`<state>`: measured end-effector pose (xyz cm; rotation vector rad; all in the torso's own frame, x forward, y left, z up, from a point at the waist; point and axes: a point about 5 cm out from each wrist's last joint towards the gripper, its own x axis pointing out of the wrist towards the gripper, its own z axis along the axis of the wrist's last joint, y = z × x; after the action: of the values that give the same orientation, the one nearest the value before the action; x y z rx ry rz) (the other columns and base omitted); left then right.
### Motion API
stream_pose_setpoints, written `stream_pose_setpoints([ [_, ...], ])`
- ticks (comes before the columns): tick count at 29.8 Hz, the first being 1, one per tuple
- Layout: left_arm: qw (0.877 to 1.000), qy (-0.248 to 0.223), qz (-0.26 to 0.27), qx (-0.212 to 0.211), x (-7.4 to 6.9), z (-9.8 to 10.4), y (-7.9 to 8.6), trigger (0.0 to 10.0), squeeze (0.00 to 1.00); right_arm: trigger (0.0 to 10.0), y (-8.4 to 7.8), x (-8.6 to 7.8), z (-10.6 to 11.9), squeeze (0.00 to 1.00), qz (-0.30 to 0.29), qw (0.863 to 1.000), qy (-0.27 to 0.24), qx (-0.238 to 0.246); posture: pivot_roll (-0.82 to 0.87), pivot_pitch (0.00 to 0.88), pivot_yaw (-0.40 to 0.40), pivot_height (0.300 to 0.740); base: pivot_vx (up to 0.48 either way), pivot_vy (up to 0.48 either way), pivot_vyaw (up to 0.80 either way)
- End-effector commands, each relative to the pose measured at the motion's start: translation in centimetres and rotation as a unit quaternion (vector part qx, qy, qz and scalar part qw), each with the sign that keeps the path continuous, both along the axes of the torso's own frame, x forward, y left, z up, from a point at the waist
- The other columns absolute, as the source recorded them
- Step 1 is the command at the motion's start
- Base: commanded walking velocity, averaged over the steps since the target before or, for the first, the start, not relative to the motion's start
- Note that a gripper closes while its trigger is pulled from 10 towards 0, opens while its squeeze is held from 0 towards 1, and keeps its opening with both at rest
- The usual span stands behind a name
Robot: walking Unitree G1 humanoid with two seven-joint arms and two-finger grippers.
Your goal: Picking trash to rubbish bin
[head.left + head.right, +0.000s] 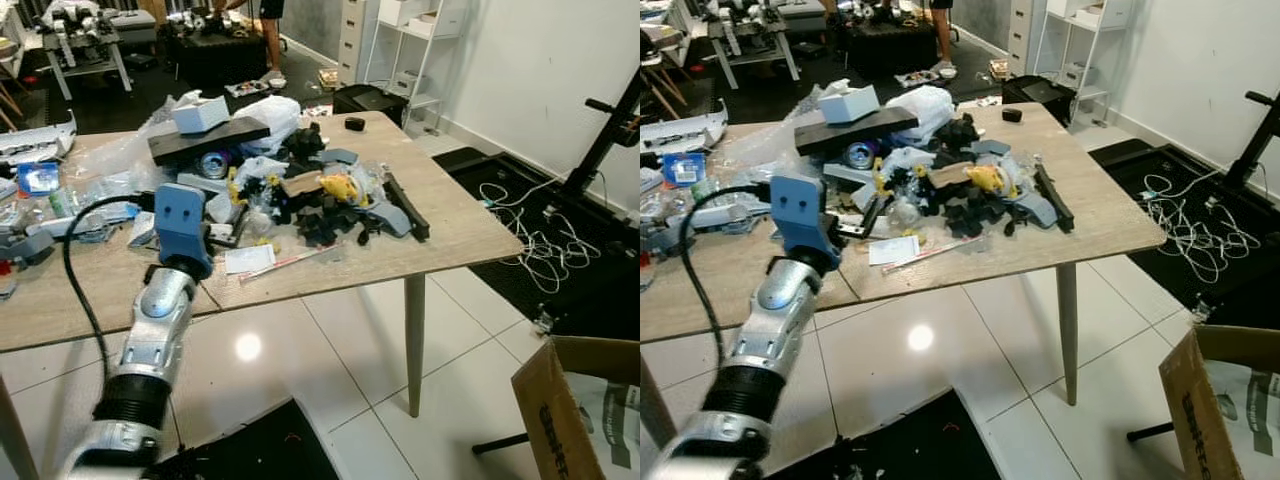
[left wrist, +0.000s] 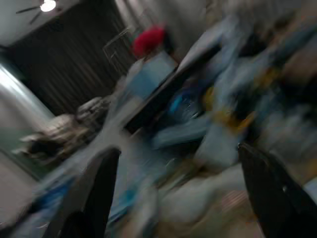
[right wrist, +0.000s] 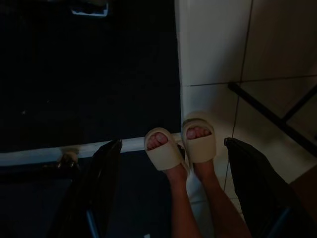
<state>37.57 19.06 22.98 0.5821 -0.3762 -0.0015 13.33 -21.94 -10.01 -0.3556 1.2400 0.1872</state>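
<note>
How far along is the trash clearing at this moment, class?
Nothing looks binned yet: the trash pile covers the table. In hand: the left gripper is raised at the pile's near edge, fingers open, holding nothing. Left: all the picking and carrying, perhaps to the cardboard box.

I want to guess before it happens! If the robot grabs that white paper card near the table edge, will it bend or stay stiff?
The white paper card lies flat and looks thin, so it would probably flop and bend. It likely weighs very little. Lying flush on the table, it may be hard to pinch and could slide instead. The left gripper is open nearby.
</note>
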Motion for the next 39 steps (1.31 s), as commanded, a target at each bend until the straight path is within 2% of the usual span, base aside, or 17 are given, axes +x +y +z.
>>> stream_pose_setpoints([
  [1,0.999,0.002,0.031,0.033,0.2,-0.4,1.1,10.0,0.0,10.0,0.1,-1.2,-0.4,0.0,-0.007,1.0,0.016,0.003,-0.19,0.233,0.039,0.74,0.0,0.0,0.0],
  [7,0.998,0.007,0.034,0.05,0.7,-0.1,2.1,10.0,0.0,10.0,0.1,-1.7,-0.5,0.0,-0.007,1.0,0.022,0.004,-0.19,0.257,0.042,0.74,0.0,0.0,0.0],
  [8,0.997,0.004,0.033,0.064,1.0,0.4,2.4,10.0,0.0,10.0,0.0,-2.1,-0.6,0.0,-0.005,1.0,0.027,0.004,-0.2,0.268,0.045,0.74,0.0,0.0,0.0],
  [12,0.998,-0.001,0.026,0.063,1.3,1.2,2.5,10.0,0.0,10.0,0.0,-2.7,-0.8,0.0,-0.005,0.999,0.032,0.004,-0.21,0.289,0.046,0.74,0.0,0.0,0.0],
  [16,0.999,0.008,-0.011,0.044,2.0,2.0,1.9,10.0,0.0,10.0,-0.1,-3.5,-1.0,0.0,-0.005,0.999,0.039,0.004,-0.22,0.322,0.049,0.74,0.0,0.0,0.0],
  [18,0.999,0.012,-0.028,0.027,2.2,2.4,1.6,10.0,0.0,10.0,-0.2,-4.1,-1.1,0.0,-0.006,0.999,0.043,0.004,-0.23,0.335,0.05,0.74,0.0,0.0,0.0],
  [20,0.999,0.015,-0.042,-0.007,2.6,3.0,1.4,10.0,0.0,10.0,-0.4,-4.7,-1.2,0.0,-0.008,0.999,0.047,0.004,-0.24,0.362,0.051,0.74,0.0,0.0,0.0],
  [21,0.999,0.015,-0.042,-0.007,2.6,3.0,1.4,10.0,0.0,10.0,-0.4,-4.7,-1.2,0.0,-0.008,0.999,0.047,0.004,-0.24,0.362,0.051,0.74,0.0,0.0,0.0],
  [22,0.999,0.014,-0.046,-0.02,2.7,3.3,1.3,10.0,0.0,10.0,-0.4,-5.0,-1.2,0.0,-0.008,0.999,0.049,0.003,-0.25,0.368,0.051,0.74,0.0,0.0,0.0],
  [23,0.996,0.011,-0.059,-0.065,2.9,3.9,1.2,10.0,0.0,10.0,-0.6,-5.8,-1.3,0.0,-0.009,0.999,0.053,0.003,-0.26,0.39,0.048,0.74,0.0,0.0,0.0],
  [24,0.995,0.01,-0.065,-0.08,3.0,4.1,1.0,10.0,0.0,10.0,-0.7,-6.0,-1.3,0.0,-0.01,0.998,0.054,0.003,-0.26,0.39,0.048,0.74,0.0,0.0,0.0],
  [31,0.99,0.011,-0.085,-0.109,3.3,4.5,0.1,10.0,0.0,10.0,-1.0,-7.2,-1.4,0.0,-0.009,0.998,0.062,0.002,-0.28,0.436,0.046,0.74,0.0,0.0,0.0],
  [32,0.989,0.017,-0.091,-0.118,3.5,4.4,-0.2,10.0,0.0,10.0,-1.1,-7.8,-1.5,0.0,-0.009,0.998,0.065,0.001,-0.29,0.459,0.042,0.74,0.0,0.0,0.0],
  [39,0.989,0.023,-0.091,-0.116,3.8,4.9,-1.1,10.0,0.0,10.0,-1.1,-9.0,-1.6,0.0,-0.009,0.997,0.072,0.001,-0.32,0.489,0.038,0.74,0.0,0.0,0.0],
])
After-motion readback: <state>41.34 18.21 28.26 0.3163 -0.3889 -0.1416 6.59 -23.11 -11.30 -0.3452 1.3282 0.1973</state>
